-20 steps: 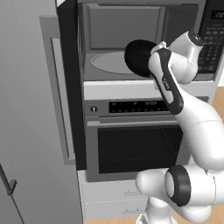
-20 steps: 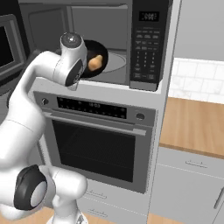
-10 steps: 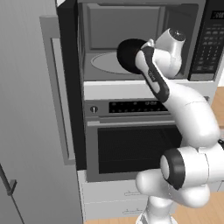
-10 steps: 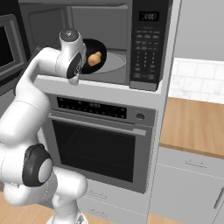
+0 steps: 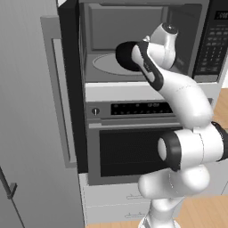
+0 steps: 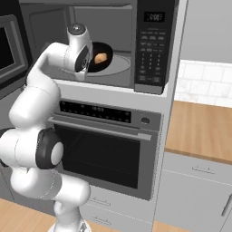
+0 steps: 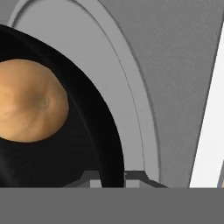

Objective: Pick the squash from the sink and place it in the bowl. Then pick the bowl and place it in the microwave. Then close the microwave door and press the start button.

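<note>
Squash: sat in the black bowl, upper left of the hand view. Bowl rested over the turntable inside the open microwave. End effector: closed on the bowl's rim.

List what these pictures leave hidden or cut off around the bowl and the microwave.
- Bowl: hand view, left and bottom edges cut it off.
- Squash: hand view, left edge clips it.
- Whether the bowl rests on the turntable plate: right base view, the arm hides the underside.
- Keypad labels: too small.
</note>
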